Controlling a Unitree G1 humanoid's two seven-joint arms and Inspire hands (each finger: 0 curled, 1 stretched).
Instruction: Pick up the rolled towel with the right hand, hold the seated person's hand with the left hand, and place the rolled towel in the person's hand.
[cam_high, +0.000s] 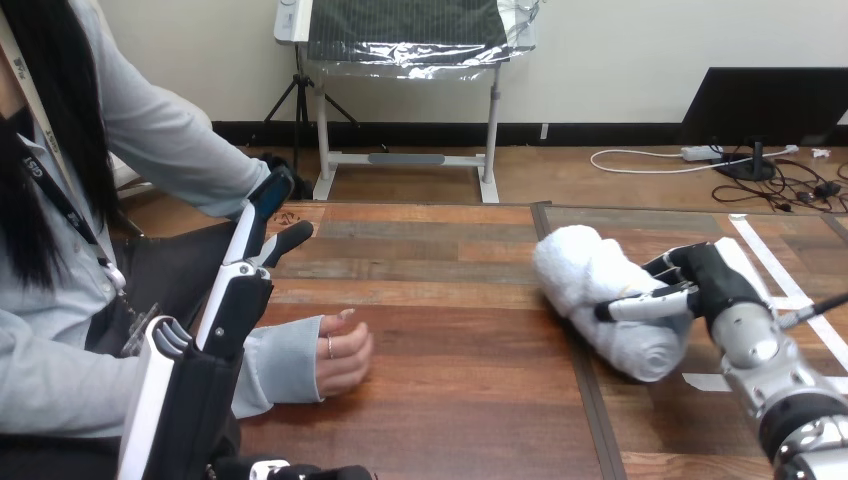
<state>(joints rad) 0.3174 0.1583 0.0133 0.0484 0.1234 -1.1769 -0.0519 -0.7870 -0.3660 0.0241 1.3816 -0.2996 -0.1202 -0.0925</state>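
The rolled white towel lies slantwise at the table's right half. My right hand comes at it from the right with its fingers and thumb curled round the roll. I cannot tell whether the towel is touching the wood. The person's hand rests on the table at the left, loosely curled, its sleeve behind it. My left hand stands raised over the person's forearm, its fingers straight and pointing up and away, apart from the person's hand.
The wooden table has a dark seam running front to back under the towel. Strips of white tape lie on the right part. The person sits at the left edge.
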